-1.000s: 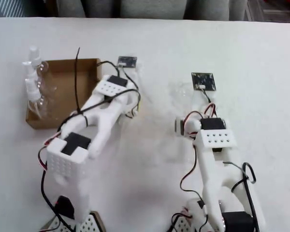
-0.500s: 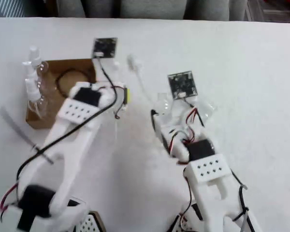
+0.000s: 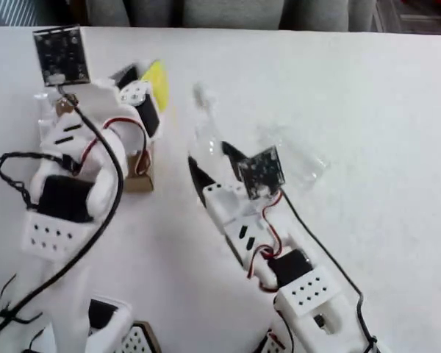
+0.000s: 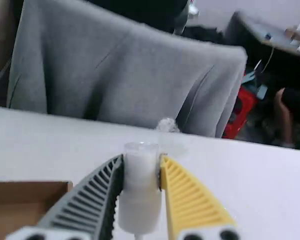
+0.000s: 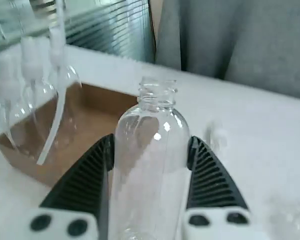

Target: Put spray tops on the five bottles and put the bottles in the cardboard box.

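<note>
My left gripper is shut on a white spray top, pinched between its grey and yellow fingers. In the high view that gripper is raised over the cardboard box. My right gripper is shut on a clear, uncapped bottle, held upright between black fingers. Seen from above, the gripper and the bottle are right of the box. Capped bottles stand along the left side of the box.
A loose spray top lies on the white table beyond the held bottle, also seen as a spray top. Another clear bottle lies right of my right arm. A grey chair back stands behind the table.
The left arm has risen and swung left over the box with the spray top. The right arm has carried the bottle left, toward the box.
</note>
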### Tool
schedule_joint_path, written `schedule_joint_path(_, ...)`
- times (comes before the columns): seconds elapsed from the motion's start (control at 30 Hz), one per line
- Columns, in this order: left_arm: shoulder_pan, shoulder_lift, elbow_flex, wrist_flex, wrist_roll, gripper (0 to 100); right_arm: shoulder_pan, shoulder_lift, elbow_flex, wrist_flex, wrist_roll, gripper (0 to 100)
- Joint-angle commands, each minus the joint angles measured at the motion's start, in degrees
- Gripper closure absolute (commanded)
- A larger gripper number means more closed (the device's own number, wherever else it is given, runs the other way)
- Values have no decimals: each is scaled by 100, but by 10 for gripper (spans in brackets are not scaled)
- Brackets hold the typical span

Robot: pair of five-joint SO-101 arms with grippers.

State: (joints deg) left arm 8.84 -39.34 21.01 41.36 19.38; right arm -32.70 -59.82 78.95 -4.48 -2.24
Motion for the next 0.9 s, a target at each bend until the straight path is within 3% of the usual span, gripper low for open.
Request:
schedule_joint_path(0.0, 391, -374, -862, -413, 53, 977, -57, -136, 229, -1279, 18, 981)
schedule_joint_path(0.3, 857, -488, -1846, -765, 53, 977, -242, -136, 1073, -2202, 9, 981)
schedule_joint_path(0.5, 1270, -1297, -738, -932, 44, 977, -321, -163, 1266, -2246, 9, 981)
schedule_joint_path(0.6, 1297, -1648, 246, -1776, 44, 978, -321, -180, 1327, -2246, 9, 981)
schedule_joint_path(0.73, 1288, -1780, 1688, -3736, 44, 978, -330, -180, 1380, -2246, 9, 981)
schedule_joint_path(0.87, 1226, -1771, 2004, -4149, 44, 978, -330, -180, 1389, -2229, 9, 981)
